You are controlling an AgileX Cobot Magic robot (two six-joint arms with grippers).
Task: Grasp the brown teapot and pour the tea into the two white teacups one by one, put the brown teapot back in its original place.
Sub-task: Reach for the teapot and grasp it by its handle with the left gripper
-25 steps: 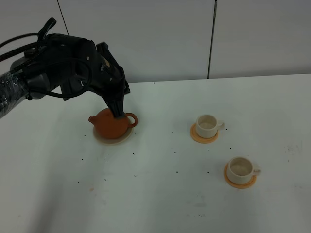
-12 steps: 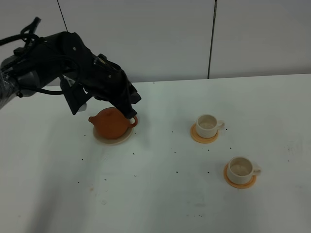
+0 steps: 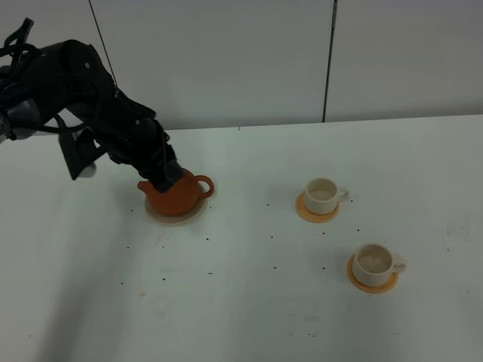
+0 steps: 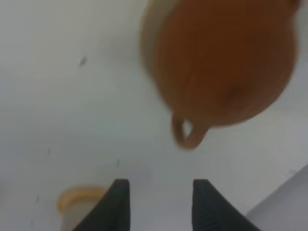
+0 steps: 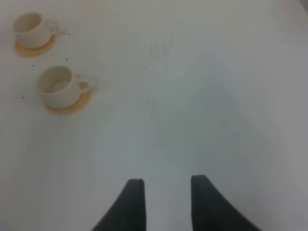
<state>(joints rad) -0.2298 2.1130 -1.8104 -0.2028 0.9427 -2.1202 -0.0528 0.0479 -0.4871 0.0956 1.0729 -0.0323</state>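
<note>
On the left half of the bench (image 3: pixel 249 302), toward its far edge: brown teapot (image 3: pixel 175 194) upright on the beige saucer (image 3: pixel 172 219). Contents not visible. Left pincer (image 4: pixel 161 185) part open, gripping nothing, tips near the pot's loop handle, not touching. Right of centre: far teacup (image 3: pixel 322 194) mid-bench, near teacup (image 3: pixel 373 262) closer to the front edge, each on an orange coaster (image 3: pixel 307 214). Can't tell if there's tea in either. Right pincer (image 5: pixel 163 185) part open, empty, over bare bench, cups well apart from it.
</note>
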